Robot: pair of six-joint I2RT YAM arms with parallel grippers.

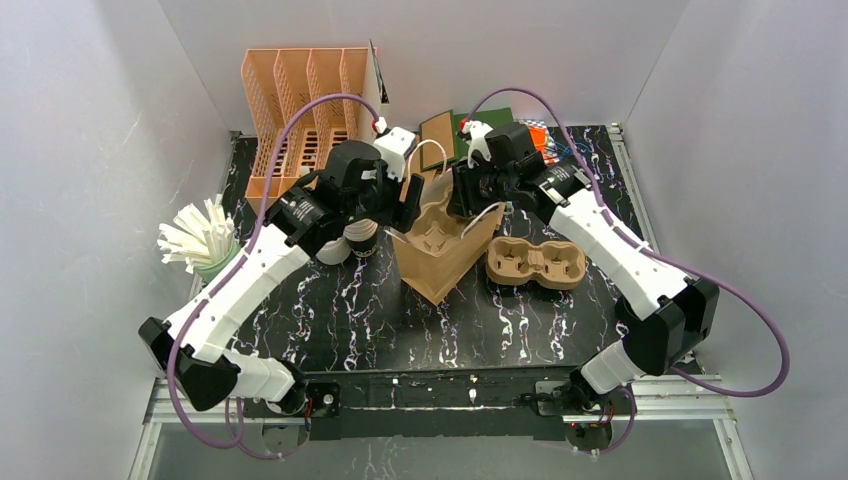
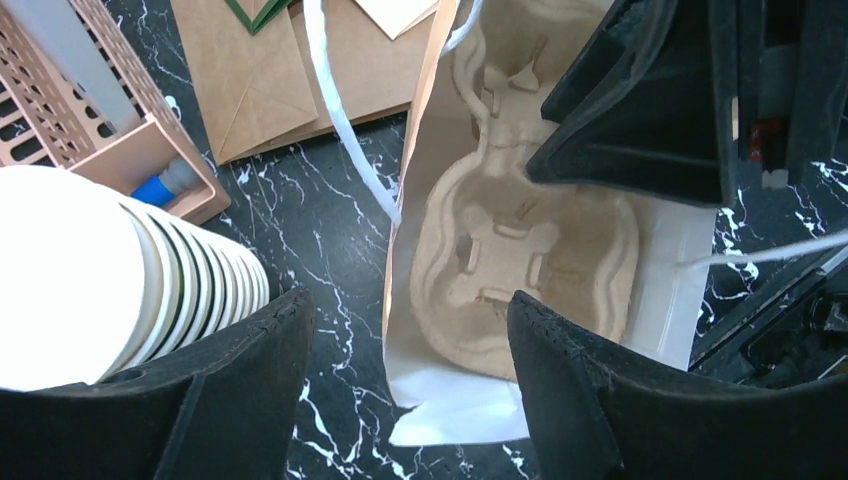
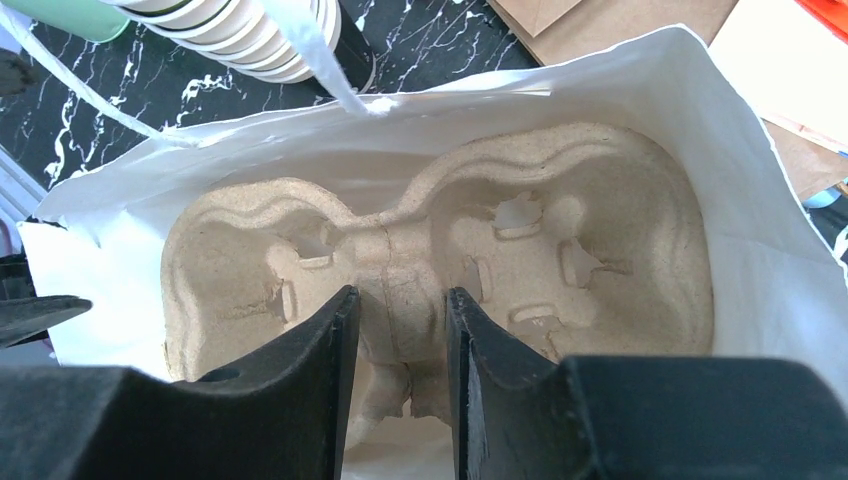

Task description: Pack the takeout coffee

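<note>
The table [image 1: 330, 330] was black marble-patterned, veined in white. The paper bag [image 1: 440, 268] was kraft brown outside and white inside, with white handles [image 2: 340, 110]. The pulp cup carrier [image 3: 600, 200] and the second carrier [image 1: 536, 264] were pale tan. The slotted rack [image 1: 290, 110] was peach-orange. The stacked cups [image 2: 190, 280] were white with dark bands. The left arm [image 1: 240, 285] and right arm [image 1: 620, 250] were white with black joints and purple cables [image 1: 745, 310]. The left gripper [image 2: 405, 305] and right gripper [image 3: 400, 298] had black fingers.

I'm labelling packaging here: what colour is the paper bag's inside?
White lining, brown outside. The right wrist view looks straight into the paper bag.
</note>
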